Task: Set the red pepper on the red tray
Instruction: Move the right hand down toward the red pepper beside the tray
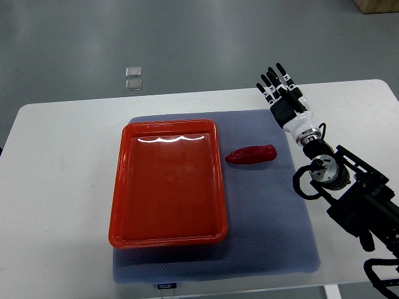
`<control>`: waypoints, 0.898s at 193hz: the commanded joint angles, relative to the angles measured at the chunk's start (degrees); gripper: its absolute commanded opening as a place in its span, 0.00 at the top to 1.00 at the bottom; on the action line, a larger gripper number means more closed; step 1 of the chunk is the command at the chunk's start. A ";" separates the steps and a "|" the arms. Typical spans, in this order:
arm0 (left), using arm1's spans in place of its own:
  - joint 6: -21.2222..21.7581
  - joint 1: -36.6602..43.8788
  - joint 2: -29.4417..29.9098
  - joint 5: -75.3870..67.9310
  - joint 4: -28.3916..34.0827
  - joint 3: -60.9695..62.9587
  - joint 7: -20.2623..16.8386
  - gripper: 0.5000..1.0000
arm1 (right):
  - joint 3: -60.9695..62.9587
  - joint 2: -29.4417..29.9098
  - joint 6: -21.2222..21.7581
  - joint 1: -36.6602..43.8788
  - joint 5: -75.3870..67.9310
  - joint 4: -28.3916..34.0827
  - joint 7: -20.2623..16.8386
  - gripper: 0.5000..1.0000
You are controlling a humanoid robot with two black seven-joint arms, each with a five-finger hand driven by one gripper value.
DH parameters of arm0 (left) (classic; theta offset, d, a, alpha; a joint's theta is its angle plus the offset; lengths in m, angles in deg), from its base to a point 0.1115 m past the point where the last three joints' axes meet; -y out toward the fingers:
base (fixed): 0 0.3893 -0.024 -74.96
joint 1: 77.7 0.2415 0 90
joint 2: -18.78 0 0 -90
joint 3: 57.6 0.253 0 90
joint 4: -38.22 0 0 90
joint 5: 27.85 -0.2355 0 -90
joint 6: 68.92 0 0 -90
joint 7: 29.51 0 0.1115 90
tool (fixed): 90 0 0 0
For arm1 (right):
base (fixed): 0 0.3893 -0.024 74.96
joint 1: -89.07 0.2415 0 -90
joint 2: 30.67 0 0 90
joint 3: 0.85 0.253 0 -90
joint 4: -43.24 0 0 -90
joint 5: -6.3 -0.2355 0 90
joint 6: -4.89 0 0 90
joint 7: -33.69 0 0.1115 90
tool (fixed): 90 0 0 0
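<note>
Top view. White table [62, 156] carries a grey-blue mat [268, 224], and both task items sit on that mat. Red tray [168, 184] lies on the left half of the mat, long side running away from the robot, interior bare with a glare streak near its far rim. Red pepper [251, 154] lies on its side on the mat just beside the tray's right rim, near the far right corner, not touching the tray; its narrow tip points toward the tray, thicker end to the right. Right hand [282, 92] enters from the right edge on a black and silver arm and sits beyond the pepper, over the far edge of the mat, fingers [272, 80] extended straight and held close together, pointing away from the robot; it grips nothing and is apart from the pepper. Left arm does not appear. On the grey floor [206, 37] beyond the table, two small pale square plates [133, 77] lie one just behind the other.
</note>
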 commanded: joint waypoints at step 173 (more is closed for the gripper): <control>0.00 0.00 0.00 0.01 -0.01 0.00 0.00 0.00 | -31.35 -14.16 2.72 14.68 36.74 5.36 -2.28 0.16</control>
